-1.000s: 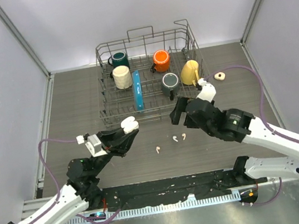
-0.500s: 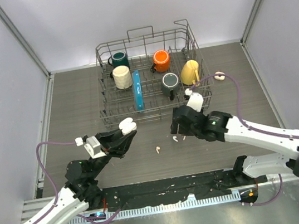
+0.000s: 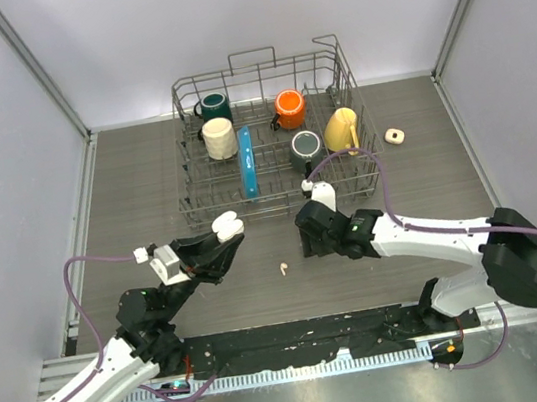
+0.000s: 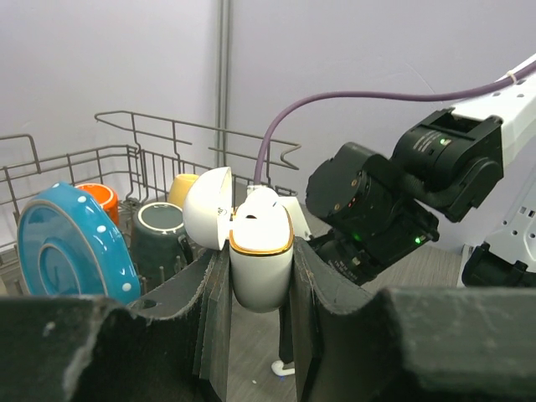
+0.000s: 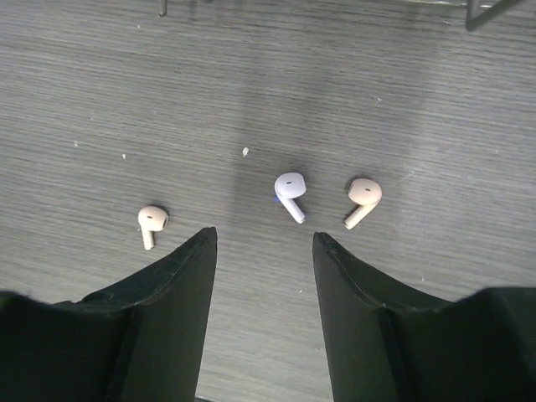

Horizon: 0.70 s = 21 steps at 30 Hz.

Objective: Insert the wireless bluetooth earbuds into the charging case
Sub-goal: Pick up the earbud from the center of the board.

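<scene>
My right end effector [image 5: 264,238] is hovering parted and empty over the table [image 5: 435,109] — the white earbud [image 5: 290,189] is lying just ahead, stem pointing back toward me; my left end effector [image 4: 260,251] is clamping the open charging case [image 4: 261,280].

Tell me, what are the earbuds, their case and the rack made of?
Earbuds: smooth, slightly glossy plastic, by their moulded look. Charging case: glossy white plastic, probably, with a gold-coloured rim. Dish rack: thin grey metal wire, apparently.

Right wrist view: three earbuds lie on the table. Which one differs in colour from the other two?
The middle earbud: it is bright white, while the left earbud and the right earbud are both cream-beige.
</scene>
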Available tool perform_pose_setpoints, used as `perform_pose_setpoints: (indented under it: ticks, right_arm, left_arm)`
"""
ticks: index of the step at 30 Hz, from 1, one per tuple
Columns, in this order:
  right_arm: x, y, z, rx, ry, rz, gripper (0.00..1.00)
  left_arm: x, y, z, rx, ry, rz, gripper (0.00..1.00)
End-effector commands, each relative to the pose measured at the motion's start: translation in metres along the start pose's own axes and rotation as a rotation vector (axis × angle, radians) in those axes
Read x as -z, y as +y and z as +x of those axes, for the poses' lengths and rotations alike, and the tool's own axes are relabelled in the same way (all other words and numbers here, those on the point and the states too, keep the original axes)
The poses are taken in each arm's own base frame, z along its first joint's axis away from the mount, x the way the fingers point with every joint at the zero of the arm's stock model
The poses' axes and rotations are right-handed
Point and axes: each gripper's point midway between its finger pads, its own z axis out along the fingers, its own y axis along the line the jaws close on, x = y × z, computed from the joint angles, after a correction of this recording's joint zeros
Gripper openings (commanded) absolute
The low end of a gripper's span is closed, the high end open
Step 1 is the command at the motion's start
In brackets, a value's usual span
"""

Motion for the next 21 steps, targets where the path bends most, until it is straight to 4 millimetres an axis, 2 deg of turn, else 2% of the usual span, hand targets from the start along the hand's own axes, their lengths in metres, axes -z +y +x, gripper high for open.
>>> perform_pose_setpoints:
  ticks: [1, 11, 21]
  right_arm:
    - [-0.015, 0.006, -0.007, 0.061, -0.057, -0.03, 0.54]
    - [-0.039, 0.006, 0.003, 0.114, -0.053, -0.026, 0.5]
    - [-0.051, 0.0, 0.009, 0.135, -0.039, 0.0, 0.49]
  left_arm:
    - [0.0, 0.002, -0.008, -0.014, -0.03, -0.011, 0.0]
    - [0.0, 0.002, -0.008, -0.01, -0.03, -0.013, 0.0]
    - [0.001, 0.003, -0.006, -0.011, -0.027, -0.015, 0.0]
